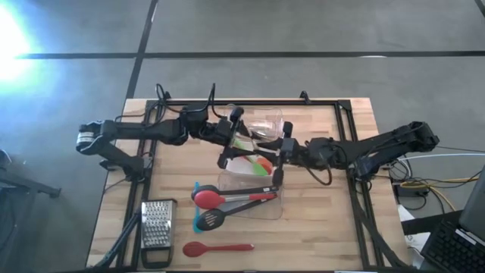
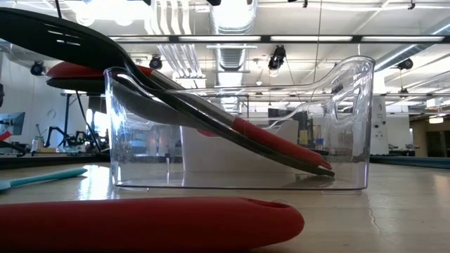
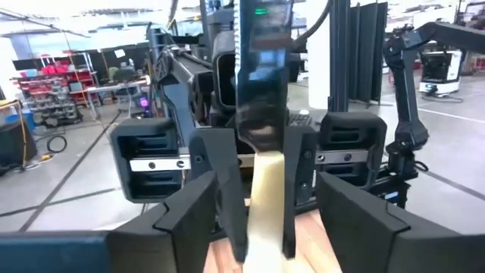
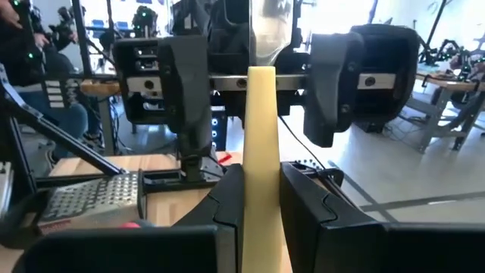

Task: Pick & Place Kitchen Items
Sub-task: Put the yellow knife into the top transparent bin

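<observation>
Right wrist view: right gripper (image 4: 261, 199) fingers (image 4: 227, 205) clamped on slim pale wooden handle of shiny-bladed tool (image 4: 261, 114), tool held in air between both arms above middle of wooden table (image 1: 326, 227). Left gripper (image 3: 265, 201) faced it, fingers (image 3: 189, 216) spread wide either side of handle, not touching. High view: below arms, clear rectangular plastic tub (image 1: 282, 206) held long-handled utensils (image 1: 242, 199) leaning over rim. Red long-handled spoon (image 1: 216, 247) and steel box grater (image 1: 158, 225) lay beside tub.
</observation>
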### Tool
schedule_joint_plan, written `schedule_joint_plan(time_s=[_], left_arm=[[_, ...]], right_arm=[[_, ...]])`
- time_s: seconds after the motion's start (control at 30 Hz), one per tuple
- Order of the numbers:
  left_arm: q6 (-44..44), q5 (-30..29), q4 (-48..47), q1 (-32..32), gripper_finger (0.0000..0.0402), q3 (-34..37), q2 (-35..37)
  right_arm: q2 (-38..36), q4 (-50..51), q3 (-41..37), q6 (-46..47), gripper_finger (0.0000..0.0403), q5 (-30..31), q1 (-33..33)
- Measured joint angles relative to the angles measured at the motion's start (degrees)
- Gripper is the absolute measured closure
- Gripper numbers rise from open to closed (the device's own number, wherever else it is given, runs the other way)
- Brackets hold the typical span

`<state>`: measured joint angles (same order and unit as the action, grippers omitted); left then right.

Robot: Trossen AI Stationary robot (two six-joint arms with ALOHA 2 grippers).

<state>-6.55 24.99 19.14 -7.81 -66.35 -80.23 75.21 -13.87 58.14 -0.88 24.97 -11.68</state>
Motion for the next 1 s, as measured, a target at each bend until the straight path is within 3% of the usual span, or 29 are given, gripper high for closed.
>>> schedule_joint_plan(time_s=[0.43, 0.63, 1.0], left_arm=[[-0.5, 0.1, 2.6, 0.0, 0.0283, 0.0, -0.3], [-0.9, 0.3, 2.5, 0.0, 0.0352, 0.0, -0.5], [-3.2, -0.3, -6.3, -0.1, 0.0352, -3.4, -0.4]], right_arm=[[-0.5, 0.0, -0.6, 0.7, 0.0357, -0.2, 0.0], [-0.5, -0.1, -0.6, 0.7, 0.0357, -1.0, 0.0], [-0.5, 0.1, -0.6, 0.7, 0.0345, -1.0, -0.3]])
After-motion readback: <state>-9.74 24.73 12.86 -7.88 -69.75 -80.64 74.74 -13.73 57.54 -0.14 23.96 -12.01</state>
